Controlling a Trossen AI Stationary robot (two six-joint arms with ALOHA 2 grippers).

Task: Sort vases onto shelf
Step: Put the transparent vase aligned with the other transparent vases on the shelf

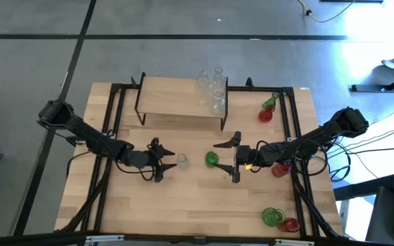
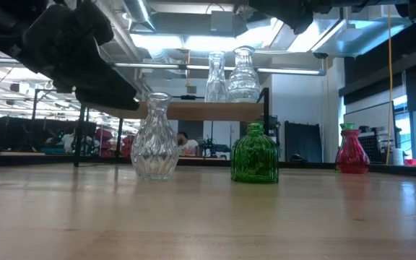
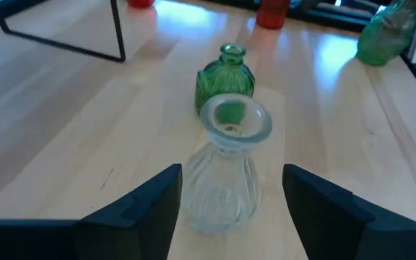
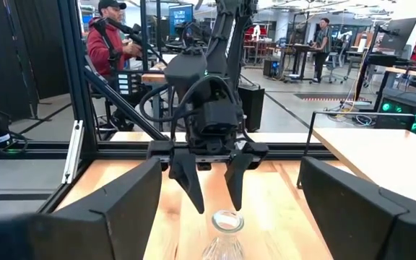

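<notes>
- I am seeing the tabletop [image 1: 183,205] lying mostly bare toward its near edge, so the widest open room for moving is there, between the two arms and that edge.
- The shelf [image 1: 176,99] is standing against the far edge near the middle; its board is bare across the left part and centre.
- Three clear vases [image 1: 212,87] are crowding the shelf's right end, close together.
- The left gripper [image 1: 163,159] is sitting left of the table's centre with its fingers [image 3: 146,206] spread apart just short of a clear vase [image 3: 226,170]; I am seeing a gap, no contact.
- That clear vase is standing upright on the tabletop, near the centre.
- A green vase [image 1: 212,159] is standing upright just beside it, toward the right arm, in line with the left gripper's reach.
- The right gripper [image 1: 232,157] is hovering just right of the green vase, fingers spread wide and holding nothing.
- More vases are occupying the right side: a green and red pair [image 1: 267,109] near the far right corner, a red one [image 1: 280,169] partly under the right arm, and a green and red pair [image 1: 280,220] at the near right corner.
- A person in a red top [image 4: 110,47] is standing in the room beyond the table.
</notes>
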